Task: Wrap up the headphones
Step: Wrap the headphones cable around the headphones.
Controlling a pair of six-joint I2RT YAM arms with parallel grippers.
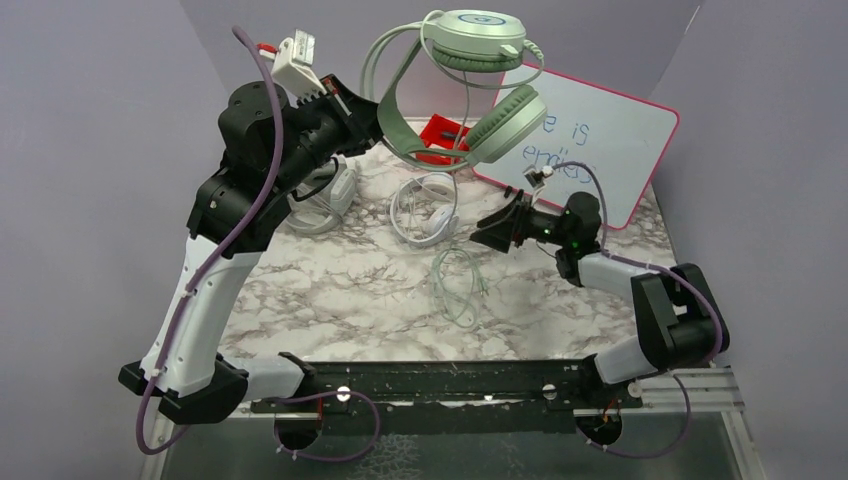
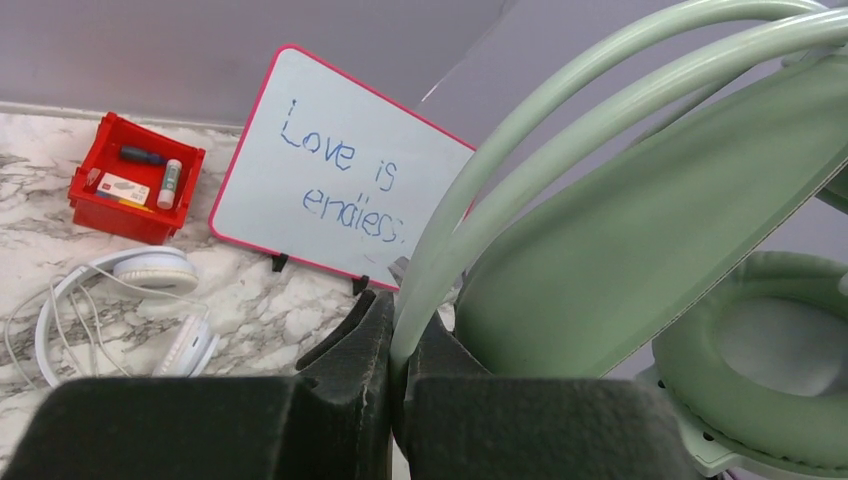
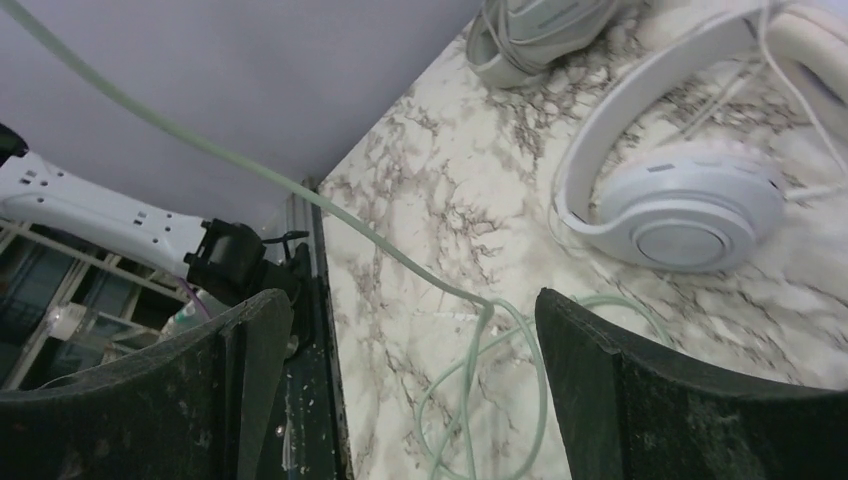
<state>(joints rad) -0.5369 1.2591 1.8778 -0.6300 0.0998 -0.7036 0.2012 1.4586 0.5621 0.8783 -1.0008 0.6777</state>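
Note:
My left gripper [image 1: 372,115] is raised high at the back and shut on the headband of the pale mint headphones [image 1: 482,40]. In the left wrist view the fingers pinch the band [image 2: 520,130], with a padded cup [image 2: 770,370] at the right. The thin mint cable [image 1: 457,285] hangs down to a loose loop on the table. My right gripper [image 1: 478,235] is open and empty, low over the table; that cable loop [image 3: 470,350] lies below and between its jaws. A white pair [image 1: 425,212] lies mid-table and also shows in the right wrist view [image 3: 690,200].
A grey-green pair [image 1: 330,195] lies under my left arm, its cable wound round it. A red bin [image 1: 440,140] of small items and a pink-framed whiteboard [image 1: 600,150] stand at the back. The marble table [image 1: 330,290] is enclosed by purple walls.

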